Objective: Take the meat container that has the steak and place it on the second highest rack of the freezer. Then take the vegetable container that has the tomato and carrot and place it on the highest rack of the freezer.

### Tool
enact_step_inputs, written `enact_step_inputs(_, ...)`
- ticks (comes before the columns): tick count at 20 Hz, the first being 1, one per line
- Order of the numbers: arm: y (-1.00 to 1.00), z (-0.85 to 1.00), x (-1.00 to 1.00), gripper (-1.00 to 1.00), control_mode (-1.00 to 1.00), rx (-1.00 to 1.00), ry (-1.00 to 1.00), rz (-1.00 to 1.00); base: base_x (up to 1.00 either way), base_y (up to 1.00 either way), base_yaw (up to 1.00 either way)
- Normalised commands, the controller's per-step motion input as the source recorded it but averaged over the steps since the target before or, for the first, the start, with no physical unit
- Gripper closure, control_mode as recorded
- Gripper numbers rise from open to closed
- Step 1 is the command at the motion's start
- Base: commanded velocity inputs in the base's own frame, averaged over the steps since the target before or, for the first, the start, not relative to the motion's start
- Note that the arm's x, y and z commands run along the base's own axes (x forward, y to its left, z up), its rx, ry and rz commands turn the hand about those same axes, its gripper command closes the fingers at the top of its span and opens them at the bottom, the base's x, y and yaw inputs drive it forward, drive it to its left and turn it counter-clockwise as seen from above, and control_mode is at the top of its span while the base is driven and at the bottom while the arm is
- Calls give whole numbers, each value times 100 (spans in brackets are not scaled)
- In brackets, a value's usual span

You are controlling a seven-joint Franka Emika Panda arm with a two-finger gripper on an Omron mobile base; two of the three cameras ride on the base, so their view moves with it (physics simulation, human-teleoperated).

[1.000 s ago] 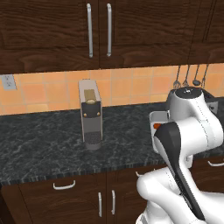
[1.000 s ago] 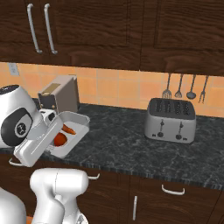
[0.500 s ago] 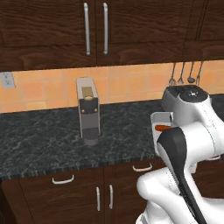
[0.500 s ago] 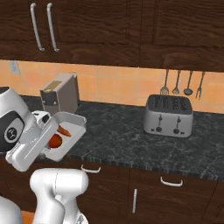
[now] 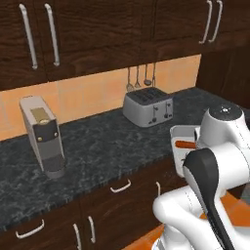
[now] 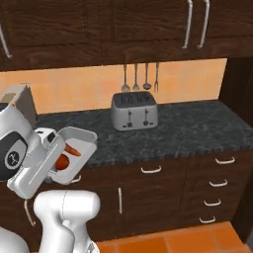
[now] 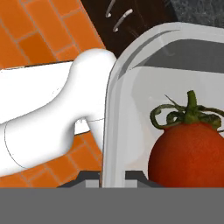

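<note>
Vegetable container (image 6: 74, 153), lower left of right base view, held clear of the surface (image 6: 188, 131) so I can carry it. My jaws clamp its rim, keeping it roughly level: tomato (image 7: 190, 153) and carrot (image 6: 72, 149) stay inside. Freezer rack placement pending.
</note>
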Motion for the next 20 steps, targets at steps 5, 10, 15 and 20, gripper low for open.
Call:
enact_step_inputs(5, 0, 0, 0, 100, 100, 0, 0, 0, -5, -25, -76)
enact_step_inputs(10, 0, 0, 0, 100, 100, 0, 0, 0, 0, -21, -73)
enact_step_inputs(15, 0, 0, 0, 100, 100, 0, 0, 0, 0, -29, -71)
enact_step_inputs(20, 0, 0, 0, 100, 100, 0, 0, 0, 0, -45, -69)
